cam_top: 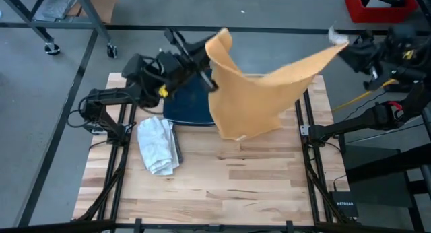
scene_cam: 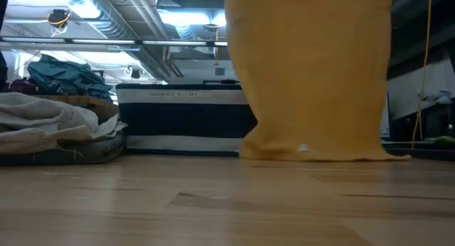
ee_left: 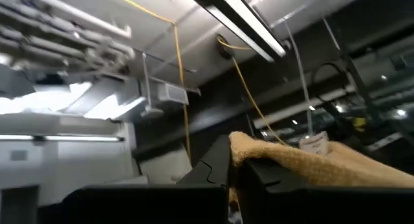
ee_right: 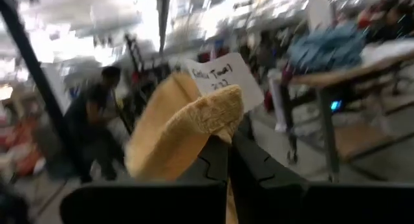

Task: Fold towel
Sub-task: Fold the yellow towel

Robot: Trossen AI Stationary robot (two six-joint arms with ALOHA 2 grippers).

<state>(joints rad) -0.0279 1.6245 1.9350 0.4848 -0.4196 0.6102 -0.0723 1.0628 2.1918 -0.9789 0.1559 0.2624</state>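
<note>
The left gripper and right gripper each pinch a corner of the mustard-yellow towel. It hangs stretched between them, its rumpled lower edge touching the wooden table

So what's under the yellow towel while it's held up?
Its lower edge drapes on the wooden table, and it hangs over part of the dark blue bin. Whatever sits beneath the yellow towel is covered.

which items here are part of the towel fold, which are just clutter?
In the job:
- yellow towel, lifted by two corners
- left gripper, shut on one corner
- right gripper, shut on the other

Lying about:
- crumpled white cloth
- dark blue striped bin
</note>
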